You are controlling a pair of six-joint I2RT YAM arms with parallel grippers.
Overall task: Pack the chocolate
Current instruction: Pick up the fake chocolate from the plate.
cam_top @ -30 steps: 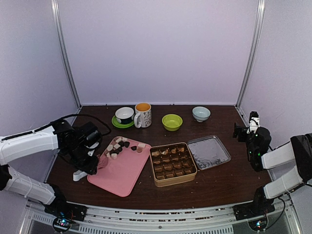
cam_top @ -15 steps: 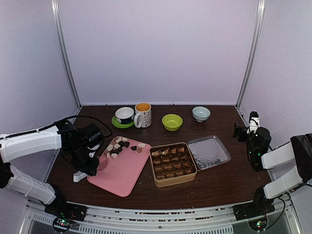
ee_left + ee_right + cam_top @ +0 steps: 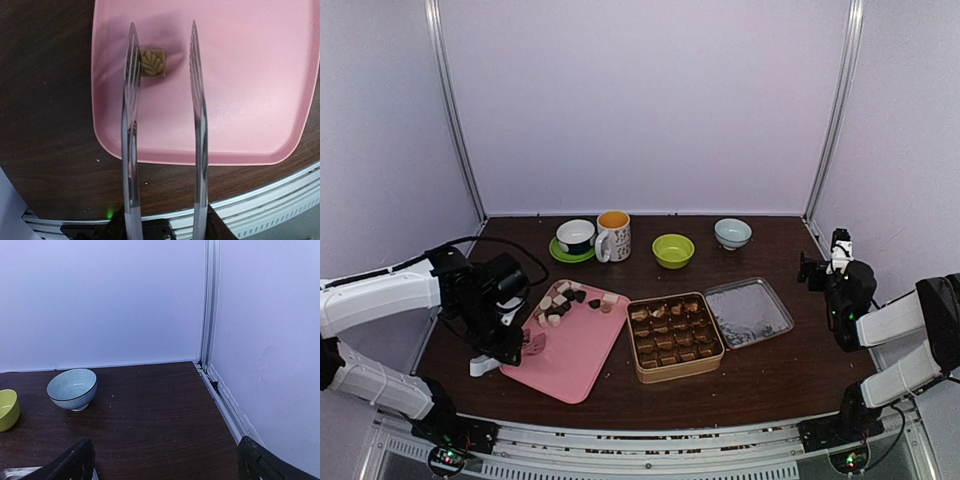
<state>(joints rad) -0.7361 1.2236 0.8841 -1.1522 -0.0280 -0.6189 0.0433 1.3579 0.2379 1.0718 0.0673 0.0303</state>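
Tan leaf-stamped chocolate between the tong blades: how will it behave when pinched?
The chocolate looks flat-sided and squat: probably light, unlikely to roll. On the glossy pink tray, against smooth metal tongs, it may slide or twist if pinched off-centre. The embossed top could scuff.

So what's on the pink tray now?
On the tray: a cluster of chocolate pieces at its far end, one leaf-stamped tan piece between the tongs. Anything under the blades is hidden.

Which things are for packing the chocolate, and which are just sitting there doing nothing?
For the job: chocolate, tongs, pink tray, gold tin, tin lid.
Just sitting: cup on saucer, mug, green bowl, blue bowl.
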